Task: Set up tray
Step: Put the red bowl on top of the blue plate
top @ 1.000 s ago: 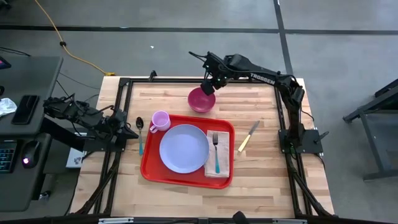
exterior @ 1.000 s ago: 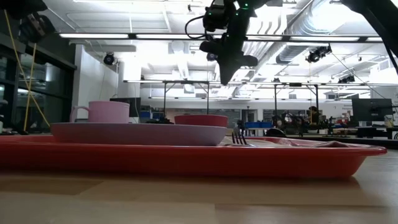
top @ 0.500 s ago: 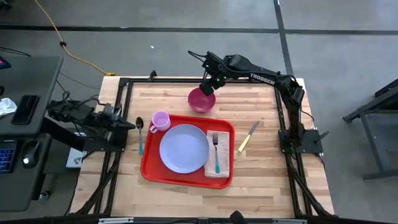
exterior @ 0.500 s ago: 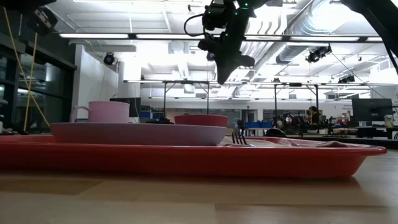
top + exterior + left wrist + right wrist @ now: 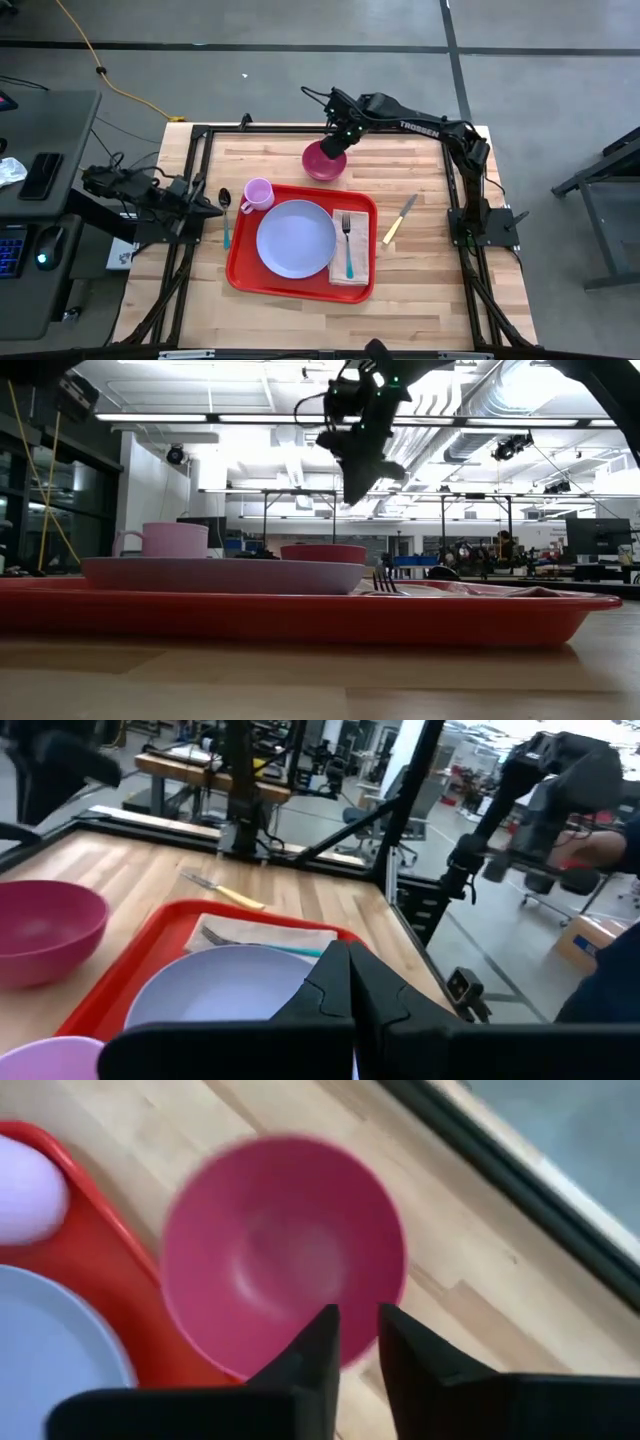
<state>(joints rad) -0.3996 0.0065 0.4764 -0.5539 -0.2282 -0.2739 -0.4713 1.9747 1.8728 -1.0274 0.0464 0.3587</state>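
At the far left we see the left arm folded back and raised at the table's edge, its left gripper (image 5: 212, 208) pointing inward with jaws pressed together, holding nothing. Just beside it lies a spoon (image 5: 225, 212), then a pink cup (image 5: 258, 193) sits at the tray's corner. The red tray (image 5: 243, 272) rests mid-table, carrying a lavender plate (image 5: 296, 238) and a fork (image 5: 348, 245) on a napkin (image 5: 358, 270). Beyond the tray's far rim sits a magenta bowl (image 5: 322, 163); the right arm reaches across from the right, its right gripper (image 5: 333, 145) raised above that bowl, jaws slightly apart and empty. A knife (image 5: 399, 219) lies right of the tray.
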